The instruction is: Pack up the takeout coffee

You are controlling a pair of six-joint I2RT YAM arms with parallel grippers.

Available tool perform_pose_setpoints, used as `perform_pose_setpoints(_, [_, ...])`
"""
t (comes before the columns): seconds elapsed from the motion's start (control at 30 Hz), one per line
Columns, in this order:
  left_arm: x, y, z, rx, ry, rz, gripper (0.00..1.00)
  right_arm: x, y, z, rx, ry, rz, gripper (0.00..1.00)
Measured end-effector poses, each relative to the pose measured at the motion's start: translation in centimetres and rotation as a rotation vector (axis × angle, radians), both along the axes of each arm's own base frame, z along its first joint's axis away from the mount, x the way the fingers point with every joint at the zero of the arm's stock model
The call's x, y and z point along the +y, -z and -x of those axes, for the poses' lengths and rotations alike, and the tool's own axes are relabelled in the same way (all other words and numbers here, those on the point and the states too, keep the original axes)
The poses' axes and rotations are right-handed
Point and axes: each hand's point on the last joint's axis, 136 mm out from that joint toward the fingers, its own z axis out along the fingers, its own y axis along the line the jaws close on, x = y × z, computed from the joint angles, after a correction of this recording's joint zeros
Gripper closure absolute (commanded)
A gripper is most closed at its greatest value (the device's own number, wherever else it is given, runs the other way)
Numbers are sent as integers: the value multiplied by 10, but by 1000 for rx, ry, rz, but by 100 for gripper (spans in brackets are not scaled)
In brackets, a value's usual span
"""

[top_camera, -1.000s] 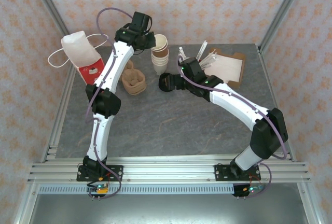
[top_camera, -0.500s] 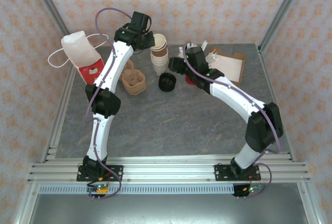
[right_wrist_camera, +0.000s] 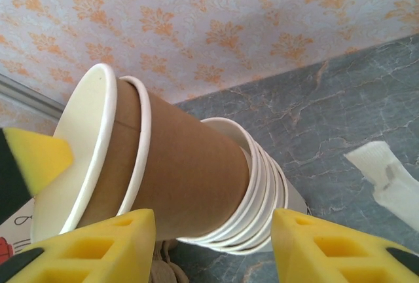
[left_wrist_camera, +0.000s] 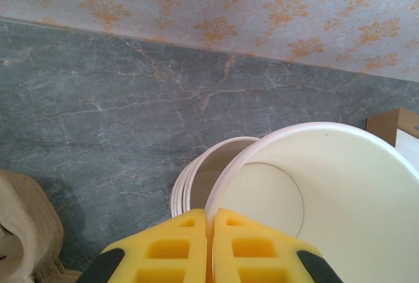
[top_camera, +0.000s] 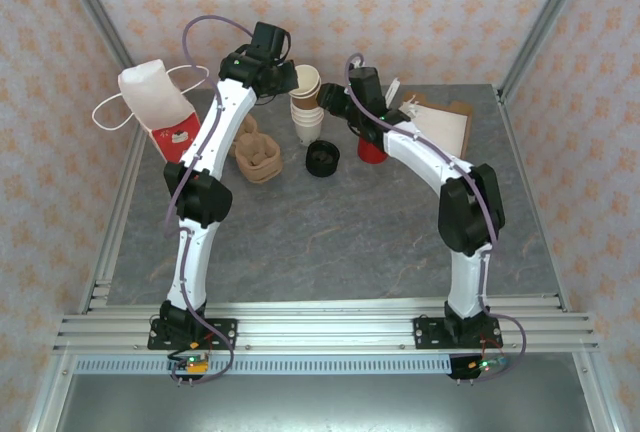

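One stack of cups (top_camera: pixel 308 124), rims nested too tightly for an exact tally. Two more cups (right_wrist_camera: pixel 131 165), tilted on top of that stack. Just right of the stack, one red item (top_camera: pixel 372 149). On the stack's near side, one pile of black lids (top_camera: pixel 322 158), number unclear. Left of the stack, one tan pulp carrier (top_camera: pixel 258 155). Farther left, one red-and-white bag (top_camera: pixel 150 102). Two grippers at the stack: left gripper (left_wrist_camera: pixel 211 230), right gripper (right_wrist_camera: pixel 213 244).
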Motion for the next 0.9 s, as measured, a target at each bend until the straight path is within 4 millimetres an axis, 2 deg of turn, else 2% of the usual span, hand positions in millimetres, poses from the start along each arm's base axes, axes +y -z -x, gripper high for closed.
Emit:
perform_pose_setpoints(0.13, [0,0,0,0,1,1,92,1,3,-4,10,-7,-11,51])
perform_pose_setpoints(0.37, [-1,0,0,2,5,9,93,6,-5,-10,-6,-20,-27,51])
perform_pose_setpoints(0.67, [2,0,-1,4,2,15,95,7,11,-16,25,-17,-14,55])
perform_pose_setpoints(0.9, [1,0,0,5,5,18,95,4,13,-16,35,-10,-6,56])
